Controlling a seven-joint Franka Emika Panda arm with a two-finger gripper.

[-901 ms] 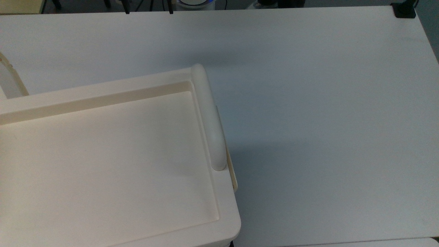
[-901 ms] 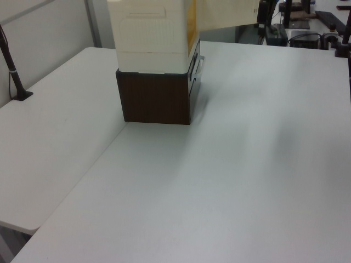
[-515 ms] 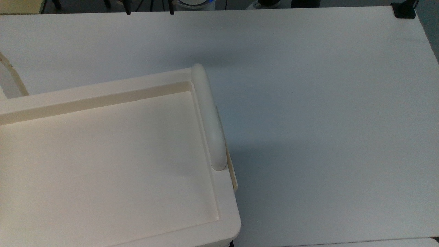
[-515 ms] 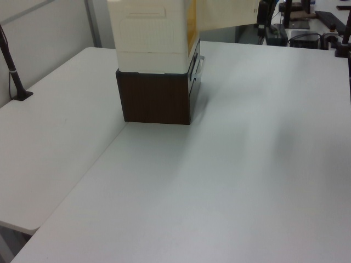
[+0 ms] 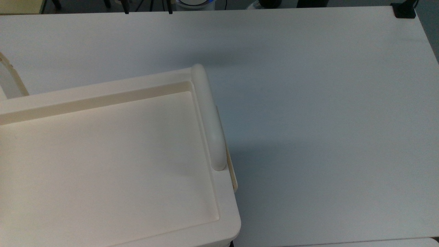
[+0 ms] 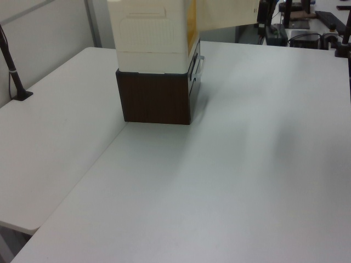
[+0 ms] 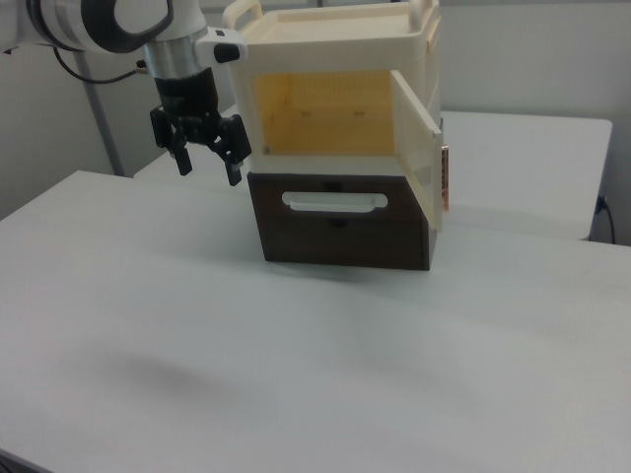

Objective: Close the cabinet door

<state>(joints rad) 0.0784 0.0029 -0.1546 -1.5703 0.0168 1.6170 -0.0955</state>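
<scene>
The thin flat cream-beige plastic cabinet door [image 7: 418, 150] stands swung open at the right view's right side of the large cream-white plastic cabinet [image 7: 335, 89], hinged along that side and reaching out toward the camera. Behind the opening, the yellowish inner compartment [image 7: 320, 113] lies bare to view. In the left view the same door [image 6: 226, 13] sticks out from the cabinet [image 6: 148, 30] toward the left view's right, over the table. In the top view the cabinet's recessed tray-like top [image 5: 103, 157] fills the top view's lower left, with its thick rounded cream bar handle [image 5: 208, 116] along the top view's right edge of the tray.

The cabinet sits on a dark brown box-shaped drawer unit [image 7: 340, 222], whose front carries a long white handle [image 7: 333, 201]. Both rest on a broad white table [image 7: 296, 365]; the table surface before the open door is bare in the right view.

The black two-finger gripper [image 7: 205, 158] of the white robot arm [image 7: 108, 25] hangs at the right view's left of the cabinet, near the cabinet's front left corner and above the table, apart from the door, which is on the far side of the opening. Its fingers [image 7: 234, 166] are spread apart, holding nothing.

A black clamp post [image 6: 13, 71] stands at the table's edge on the left view's left.
</scene>
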